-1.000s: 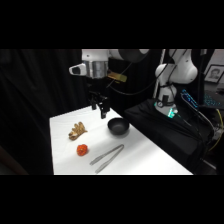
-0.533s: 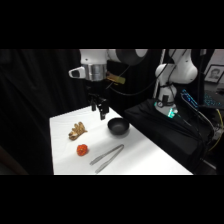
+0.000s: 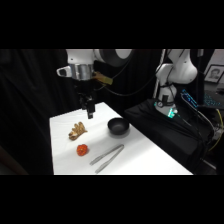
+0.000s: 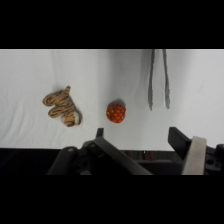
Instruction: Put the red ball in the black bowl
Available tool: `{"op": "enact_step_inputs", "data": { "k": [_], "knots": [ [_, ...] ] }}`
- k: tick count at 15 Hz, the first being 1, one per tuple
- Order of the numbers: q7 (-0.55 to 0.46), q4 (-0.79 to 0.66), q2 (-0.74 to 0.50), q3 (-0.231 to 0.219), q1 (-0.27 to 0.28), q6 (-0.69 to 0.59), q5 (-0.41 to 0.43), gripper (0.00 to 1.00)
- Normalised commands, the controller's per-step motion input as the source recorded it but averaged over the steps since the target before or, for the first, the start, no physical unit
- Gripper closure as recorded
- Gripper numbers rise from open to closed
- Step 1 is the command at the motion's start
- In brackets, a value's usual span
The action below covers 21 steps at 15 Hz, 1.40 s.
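White table (image 3: 145,160) fills the lower middle of the side view, with black drapes behind it and dark cloth-covered gear to the right; nearest the camera on it lie the tongs (image 3: 106,157), grey metal, slanting from lower left to upper right, their two arms joined at the far end; just left of them sits the ball (image 3: 82,149), red-orange and bumpy, alone on the bare table, touching nothing; a little farther back and just beyond the ball is the tan striped lump (image 3: 77,131); to its right, farther in and well apart from the ball, stands the bowl (image 3: 118,127), black and round, upright, with nothing seen inside; farthest back, the gripper (image 3: 90,113) hangs above the table's far edge, behind the lump, holding nothing; its white arm runs off to the base at the upper right.

From the wrist, the ball (image 4: 115,112) lies near the middle, between the lump (image 4: 62,106) on the left and the tongs (image 4: 158,79) on the upper right, clear of both; the gripper's fingers (image 4: 195,152) rise from the bottom edge, set wide apart with only bare table between them.
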Motion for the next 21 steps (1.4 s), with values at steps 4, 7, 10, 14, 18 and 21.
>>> {"op": "enact_step_inputs", "data": {
  "k": [4,7,10,14,18,21],
  "knots": [
    [-0.15,0.46,0.37,-0.005,-0.06,0.01,0.109,0.0],
    [-0.17,0.45,0.39,0.01,-0.065,0.04,0.139,0.0],
    [-0.17,0.44,0.39,0.018,-0.067,0.03,0.134,0.0],
    [-0.22,0.41,0.37,0.057,-0.089,0.02,0.169,0.0],
    [-0.22,0.37,0.31,0.074,-0.089,0.03,0.135,0.0],
    [-0.19,0.32,0.27,0.085,-0.084,0.03,0.129,0.0]
  ]
}}
